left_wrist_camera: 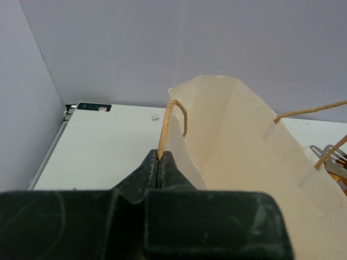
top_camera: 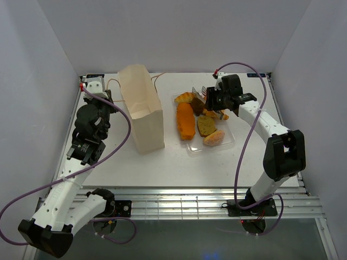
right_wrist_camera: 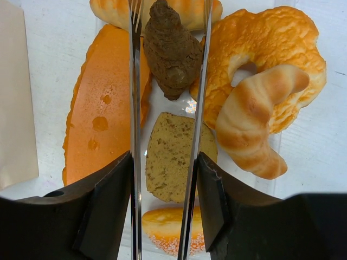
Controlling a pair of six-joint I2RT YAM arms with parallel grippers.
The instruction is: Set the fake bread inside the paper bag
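Left gripper [left_wrist_camera: 159, 160]: pressed together on the string handle [left_wrist_camera: 172, 111], low in the centre of the left wrist view.
Right gripper [right_wrist_camera: 164, 160]: clamped on metal tongs [right_wrist_camera: 134, 81]; the blades are held apart on either side of the dark brown pastry [right_wrist_camera: 171, 49].
Fake bread [top_camera: 186, 120]: laid in the clear tray [top_camera: 230, 142], right of centre in the top view.
Paper bag [top_camera: 142, 108]: stood upright, mouth open, just left of the tray.

The paper bag [top_camera: 142, 111] is matt paper, its string handle [left_wrist_camera: 165, 127] rough twisted fibre. The tongs [right_wrist_camera: 133, 108] are polished metal; the dark brown pastry [right_wrist_camera: 171, 51] coarse, the orange loaf [right_wrist_camera: 103, 119] smooth.
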